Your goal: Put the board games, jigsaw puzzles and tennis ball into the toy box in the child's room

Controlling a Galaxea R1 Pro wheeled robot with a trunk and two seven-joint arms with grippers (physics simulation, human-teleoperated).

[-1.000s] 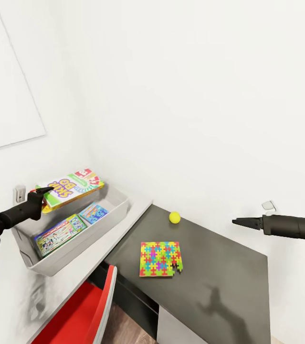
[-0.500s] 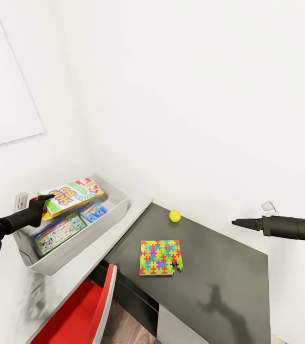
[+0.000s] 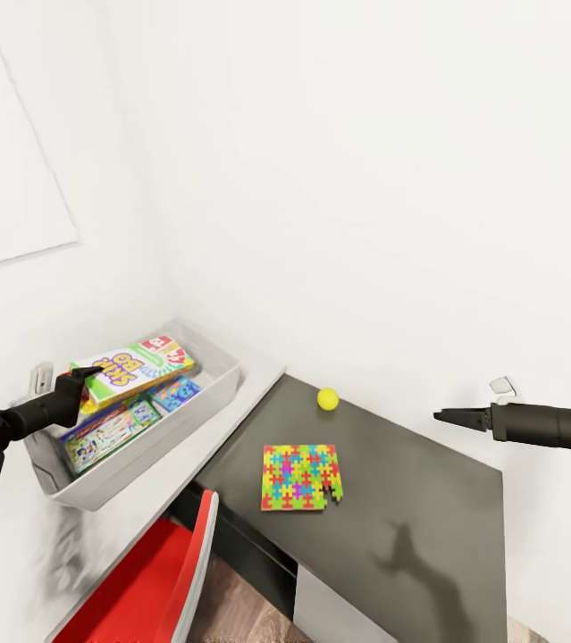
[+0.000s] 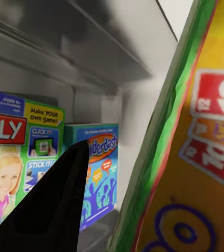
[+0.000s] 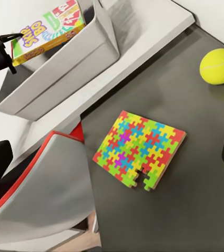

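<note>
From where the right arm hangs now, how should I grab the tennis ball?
The tennis ball sits free on the dark desk wing, apart from the jigsaw puzzle. Being round, it likely suits a top-down grasp across its widest middle with the right gripper.

SKIP BO box (image 3: 133, 366) is held tilted over the grey toy box (image 3: 197, 418) at 9 o'clock – MONOPOLY (image 3: 106, 435) and blue game (image 3: 176, 394) lie flat inside. Jigsaw puzzle (image 3: 301, 478) lies on the dark table wing (image 3: 428, 509), tennis ball (image 3: 327, 398) at its 12 o'clock.
</note>
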